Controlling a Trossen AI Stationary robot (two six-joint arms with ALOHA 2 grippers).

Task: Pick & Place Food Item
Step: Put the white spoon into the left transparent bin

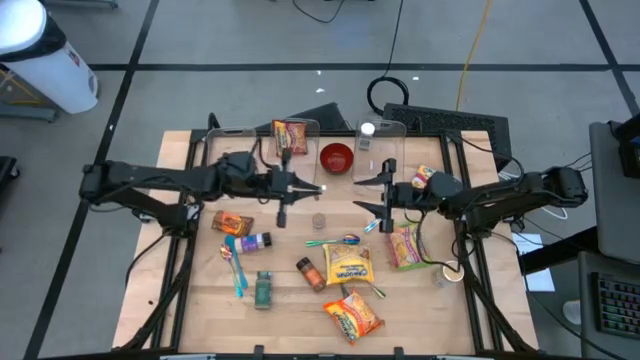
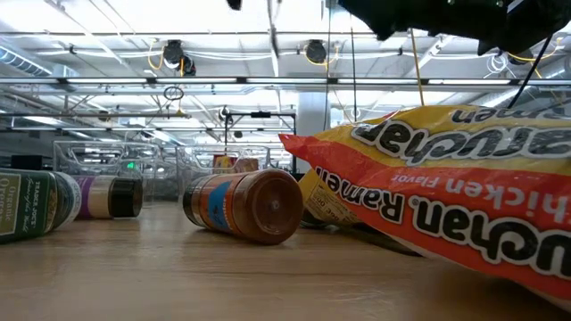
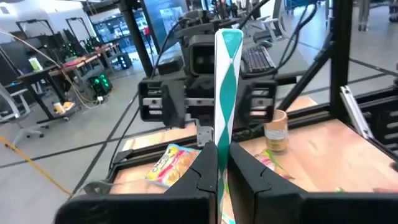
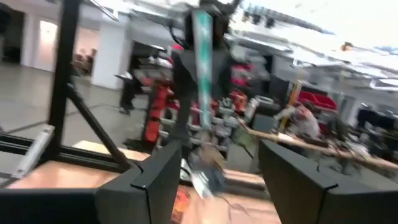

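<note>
My left gripper (image 1: 305, 187) hovers over the middle of the table, pointing level toward the right arm. It is shut on a long flat stick with teal and white stripes (image 3: 227, 81), which stands upright; the right wrist view shows the same stick (image 4: 202, 43). My right gripper (image 1: 365, 193) faces it from the right, open, with nothing between its fingers (image 4: 217, 155). Food items lie on the table: ramen packs (image 1: 352, 313) (image 1: 347, 265) (image 1: 405, 245) and spice jars (image 1: 311, 273) (image 1: 262, 289). My left gripper pinches the striped stick's lower part (image 3: 222, 140) between its two fingers. The fingers come level from the table's left and lie across the stick. Most of the stick rises above the fingers, a short end shows below them, and it is clear of the table.
A red bowl (image 1: 337, 157) sits toward the far edge, beside clear bins (image 1: 235, 140) (image 1: 380, 135), and another ramen pack lies in one of them. Spoons (image 1: 235, 265) (image 1: 335, 240) lie among the items. In the low view a ramen pack (image 2: 446, 187) and a brown jar (image 2: 245, 207) fill the foreground.
</note>
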